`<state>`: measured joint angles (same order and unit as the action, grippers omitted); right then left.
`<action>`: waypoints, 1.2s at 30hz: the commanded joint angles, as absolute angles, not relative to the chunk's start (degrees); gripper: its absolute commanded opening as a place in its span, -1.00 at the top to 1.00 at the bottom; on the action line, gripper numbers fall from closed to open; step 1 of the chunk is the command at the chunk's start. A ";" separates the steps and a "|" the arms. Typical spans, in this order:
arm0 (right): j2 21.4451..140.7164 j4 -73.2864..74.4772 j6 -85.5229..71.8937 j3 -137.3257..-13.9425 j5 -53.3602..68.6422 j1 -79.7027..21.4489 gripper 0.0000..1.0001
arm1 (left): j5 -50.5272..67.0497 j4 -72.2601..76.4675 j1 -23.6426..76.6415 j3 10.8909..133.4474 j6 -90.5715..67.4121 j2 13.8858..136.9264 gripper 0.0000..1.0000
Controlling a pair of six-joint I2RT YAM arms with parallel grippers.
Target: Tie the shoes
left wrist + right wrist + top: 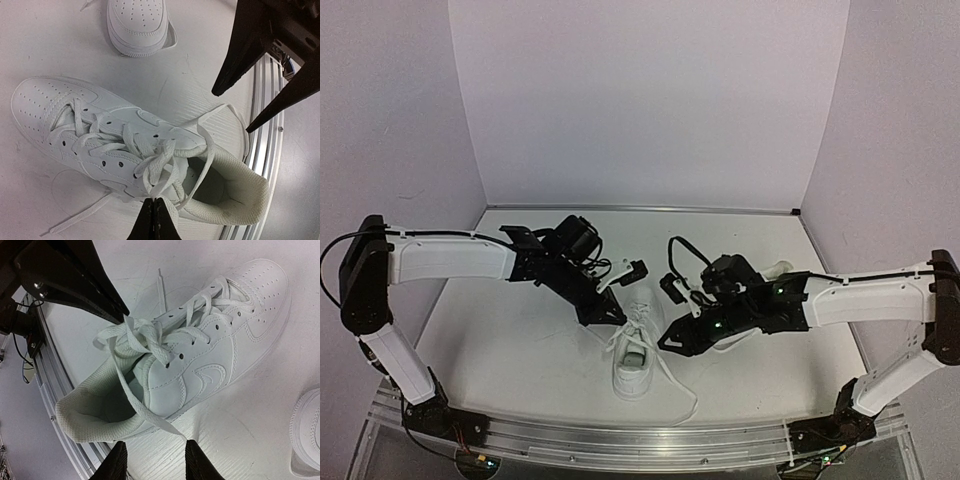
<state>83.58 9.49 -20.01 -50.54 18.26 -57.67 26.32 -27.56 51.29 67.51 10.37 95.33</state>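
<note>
The second shoe (137, 25) is never seen whole. From overhead only a white sliver of it shows behind the right arm, toward the right side of the worktop (520, 350). Each wrist view cuts it off at the frame edge, leaving just its perforated toe.

From above, the toe and lacing of the near shoe (634, 365) show between the two grippers. It stands on its sole at the middle of the worktop's near edge, heel toward the metal rail (620, 440) and toe toward the far edge.

The left gripper (154, 202) is fully closed, its fingers pressed together at a bunched loop of lace (160, 165) above the shoe's opening. The lace rises to the fingertips and looks pinched there, though the contact itself is too small to make out clearly.

The right gripper (156, 442) stands partly open just beside the shoe's collar, with nothing between its fingers. A loose lace end hangs over the shoe's side close to that gap. Whether it touches a finger cannot be told.
</note>
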 commanded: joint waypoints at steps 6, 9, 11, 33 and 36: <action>85.22 7.82 -19.84 -50.40 17.94 -58.03 0.26 | 24.91 -28.38 50.95 74.05 11.06 94.19 1.00; 85.55 7.68 -19.84 -50.25 18.09 -58.01 0.27 | 25.21 -28.76 51.00 74.56 11.51 94.65 1.00; 85.75 7.22 -19.89 -49.98 18.27 -58.04 0.27 | 25.36 -28.89 50.93 74.50 11.52 94.75 1.00; 90.76 0.53 -21.50 -51.04 20.55 -58.92 0.50 | 27.20 -25.69 50.94 70.31 9.32 92.90 1.00; 88.97 0.55 -21.78 -51.17 20.24 -58.99 0.61 | 27.34 -25.63 50.96 70.21 9.28 92.86 1.00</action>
